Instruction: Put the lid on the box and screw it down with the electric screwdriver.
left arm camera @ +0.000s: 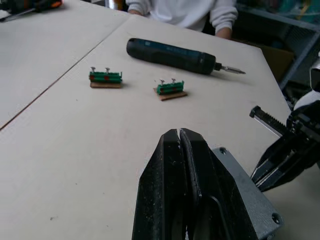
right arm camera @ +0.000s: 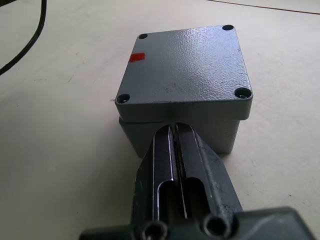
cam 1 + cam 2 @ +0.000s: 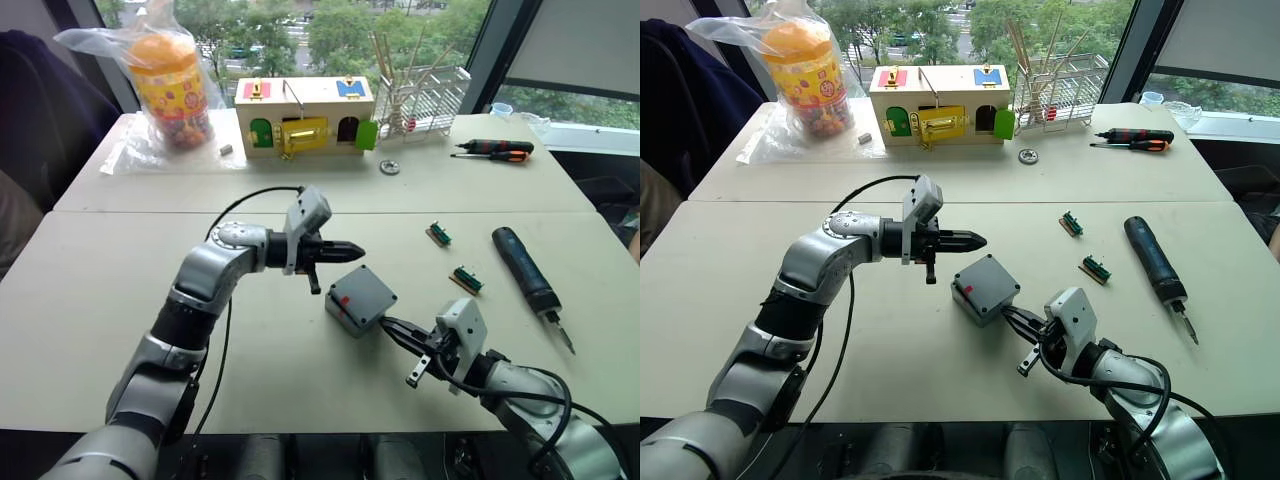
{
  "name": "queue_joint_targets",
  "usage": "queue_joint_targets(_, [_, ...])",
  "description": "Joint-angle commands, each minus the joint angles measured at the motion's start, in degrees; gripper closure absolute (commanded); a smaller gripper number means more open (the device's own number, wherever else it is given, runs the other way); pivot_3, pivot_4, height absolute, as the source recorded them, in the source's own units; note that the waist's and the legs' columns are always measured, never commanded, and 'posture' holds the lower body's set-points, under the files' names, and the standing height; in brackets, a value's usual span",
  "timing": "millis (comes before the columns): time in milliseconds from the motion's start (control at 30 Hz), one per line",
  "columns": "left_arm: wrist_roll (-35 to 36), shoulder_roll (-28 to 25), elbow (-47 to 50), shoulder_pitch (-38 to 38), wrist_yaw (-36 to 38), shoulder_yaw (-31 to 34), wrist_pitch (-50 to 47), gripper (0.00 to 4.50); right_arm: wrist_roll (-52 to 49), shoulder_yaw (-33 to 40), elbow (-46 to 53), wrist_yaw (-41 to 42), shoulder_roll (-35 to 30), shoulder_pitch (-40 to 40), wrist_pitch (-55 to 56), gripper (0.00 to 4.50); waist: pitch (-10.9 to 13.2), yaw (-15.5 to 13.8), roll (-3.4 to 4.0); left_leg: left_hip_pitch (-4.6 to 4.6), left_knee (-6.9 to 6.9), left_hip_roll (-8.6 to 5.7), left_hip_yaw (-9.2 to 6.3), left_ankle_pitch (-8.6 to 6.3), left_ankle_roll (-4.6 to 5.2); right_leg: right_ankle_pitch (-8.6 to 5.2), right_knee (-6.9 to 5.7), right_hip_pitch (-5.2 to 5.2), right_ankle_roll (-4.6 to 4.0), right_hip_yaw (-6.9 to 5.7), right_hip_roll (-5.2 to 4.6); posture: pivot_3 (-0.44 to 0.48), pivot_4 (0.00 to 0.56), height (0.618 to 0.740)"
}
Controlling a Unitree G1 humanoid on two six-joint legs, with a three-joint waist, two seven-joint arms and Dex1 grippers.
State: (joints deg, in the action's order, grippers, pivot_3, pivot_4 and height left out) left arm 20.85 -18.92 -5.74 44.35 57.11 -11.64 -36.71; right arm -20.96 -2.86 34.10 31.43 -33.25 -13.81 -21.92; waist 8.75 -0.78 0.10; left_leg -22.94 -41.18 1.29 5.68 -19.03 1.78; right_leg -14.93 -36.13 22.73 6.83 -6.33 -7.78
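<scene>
The grey lid (image 2: 185, 65), with a small red mark near one corner, lies on top of the grey box (image 2: 222, 135) in the middle of the near table. My right gripper (image 2: 173, 129) is shut, and its tips touch the box's near side wall just under the lid's rim. Also shut with nothing held, my left gripper (image 3: 355, 250) hovers just above and behind the lid (image 3: 362, 293). One corner of the lid (image 1: 250, 200) lies below its fingers. The dark electric screwdriver (image 3: 525, 268) lies on the table to the right of the box, bit pointing toward me.
Two green connector strips (image 3: 439, 234) (image 3: 467, 279) lie between the box and the electric screwdriver. On the far table stand a wooden box with coloured doors (image 3: 305, 115), a bagged jar (image 3: 170, 85), a wire rack (image 3: 425, 95) and hand screwdrivers (image 3: 495, 149). A person in white (image 1: 185, 10) sits on the right.
</scene>
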Motion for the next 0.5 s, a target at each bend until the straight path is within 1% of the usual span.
queue_joint_targets(33, [-2.8,-0.5,-4.7,0.7,-0.9,0.2,4.2,4.50,-0.2,1.3,0.7,-0.1,0.8,0.9,0.6,4.47,0.0,0.0,0.00,0.00,0.01,0.00,0.00,0.00,0.00,0.00,0.00,0.00,0.00,0.00,0.01,0.000,0.150,0.708])
queue_joint_targets(167, [-4.3,-1.1,-5.9,-0.5,1.2,-1.9,6.1,4.50,-0.1,1.4,0.9,0.0,1.0,1.1,0.4,4.47,0.0,0.0,0.00,-0.11,0.03,0.00,0.02,0.01,-0.02,0.00,0.00,0.13,0.00,0.00,0.03,0.000,0.150,0.708])
queue_joint_targets(367, [-4.9,-2.5,-3.9,-2.8,4.3,-4.2,5.7,4.50,-0.1,1.4,1.4,-0.1,1.1,1.0,0.4,4.47,0.0,0.0,0.00,-0.17,-0.03,0.00,0.01,0.02,-0.03,0.00,-0.01,0.15,0.01,-0.01,0.02,0.000,0.150,0.708])
queue_joint_targets(500, [-5.8,-3.1,-3.4,-3.6,4.9,-4.9,5.9,4.50,0.0,1.0,1.5,-0.1,1.1,1.1,0.3,4.47,0.0,0.0,0.01,-0.18,-0.02,0.01,0.01,0.03,-0.05,0.00,-0.02,0.18,0.00,-0.01,0.03,0.000,0.150,0.708])
